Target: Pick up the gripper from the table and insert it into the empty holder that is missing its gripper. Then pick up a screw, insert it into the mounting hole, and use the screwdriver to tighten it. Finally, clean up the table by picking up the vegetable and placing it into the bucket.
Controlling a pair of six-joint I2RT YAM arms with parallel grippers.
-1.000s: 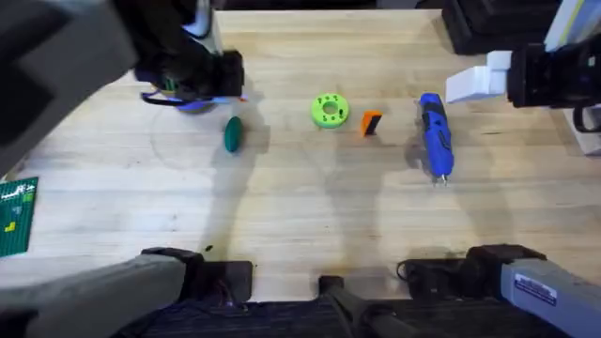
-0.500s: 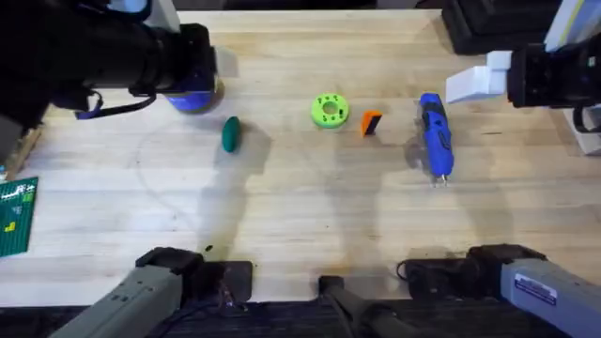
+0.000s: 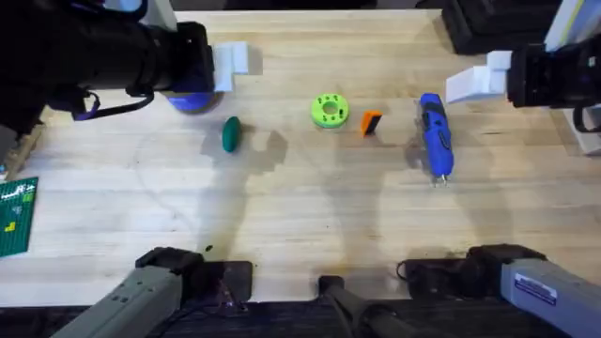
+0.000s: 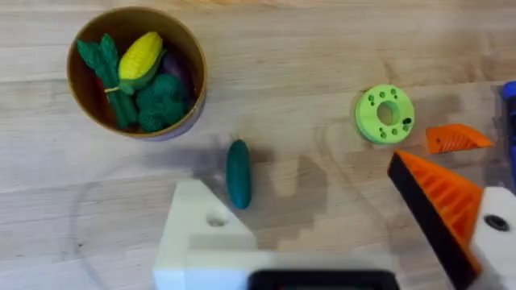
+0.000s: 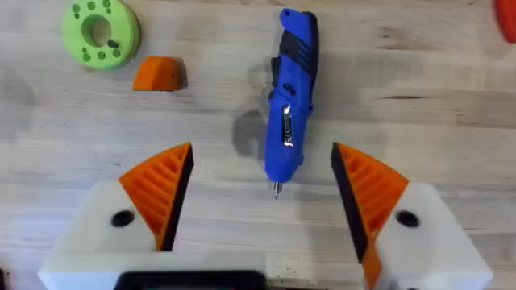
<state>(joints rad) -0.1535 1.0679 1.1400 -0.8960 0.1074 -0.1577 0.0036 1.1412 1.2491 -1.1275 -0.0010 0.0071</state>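
Movement on the left side only: reaches farther along the table's far edge than half a second ago, with left gripper [image 3: 230, 64] now poking out white past the bucket [image 3: 192, 101]. Spread wide, grasping nothing; carries one orange pad and one bare white holder [image 4: 201, 229]. Brings that empty mount nearer the work, yet leaves the loose orange pad [image 3: 372, 123] untouched on the wood, between lime disc [image 3: 329, 110] and screwdriver [image 3: 435, 136]. Suggests insertion not yet begun. Right gripper [image 5: 262, 173] likewise splayed and empty, hovering above the screwdriver. Vegetable [image 3: 232, 134] loose near the bucket. Pale wooden table [image 3: 282, 225], green board [image 3: 17, 216] at its left edge; dark room beyond.
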